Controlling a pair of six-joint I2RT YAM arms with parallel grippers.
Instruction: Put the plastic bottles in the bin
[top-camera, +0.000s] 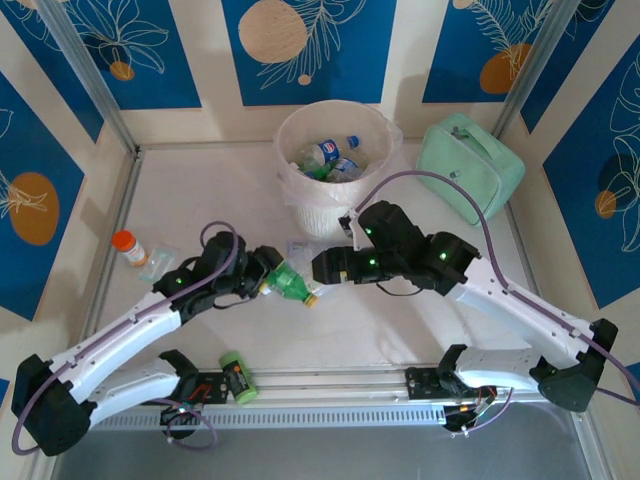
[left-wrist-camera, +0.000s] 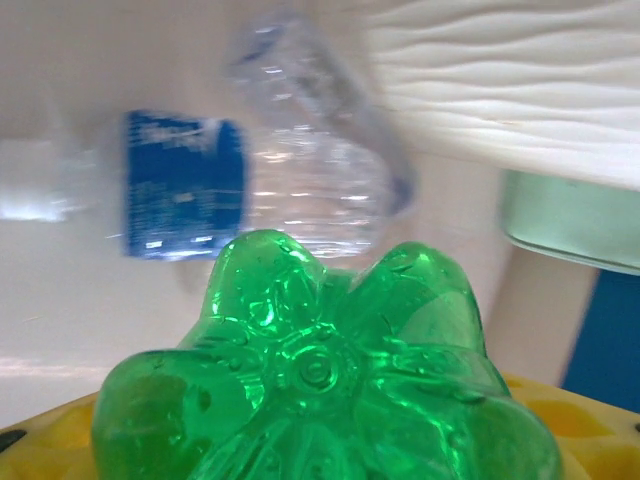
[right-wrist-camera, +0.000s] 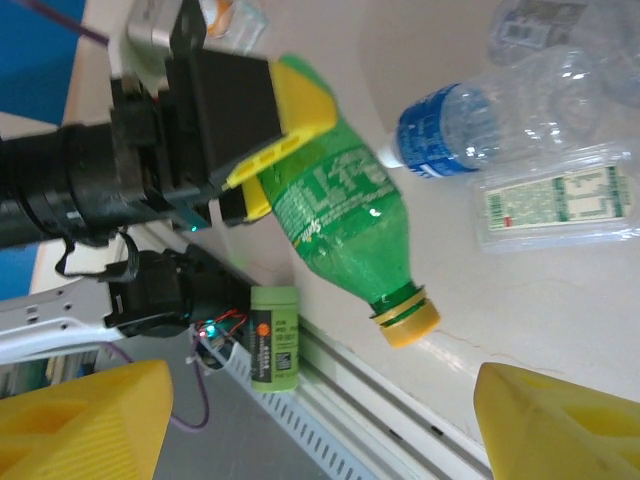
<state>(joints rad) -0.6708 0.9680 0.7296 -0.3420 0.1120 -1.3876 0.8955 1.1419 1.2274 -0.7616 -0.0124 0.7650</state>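
Note:
My left gripper (top-camera: 271, 282) is shut on the base end of a green plastic bottle (top-camera: 291, 283), which it holds tilted cap end down, its yellow cap (right-wrist-camera: 405, 320) toward my right gripper. In the left wrist view the bottle's green bottom (left-wrist-camera: 320, 370) sits between the yellow fingers (left-wrist-camera: 50, 440). My right gripper (top-camera: 322, 266) faces the cap from the right, open, its fingers (right-wrist-camera: 560, 420) wide apart with nothing between them. A clear bottle with a blue label (right-wrist-camera: 450, 125) and a flattened clear one (right-wrist-camera: 555, 200) lie on the table behind. The bin (top-camera: 300, 190) at the back holds several bottles.
A mint-green zippered case (top-camera: 470, 165) leans right of the bin. An orange-capped jar (top-camera: 128, 245) stands at the left. A short green can (top-camera: 238, 377) lies on the metal rail at the near edge, between the arm bases.

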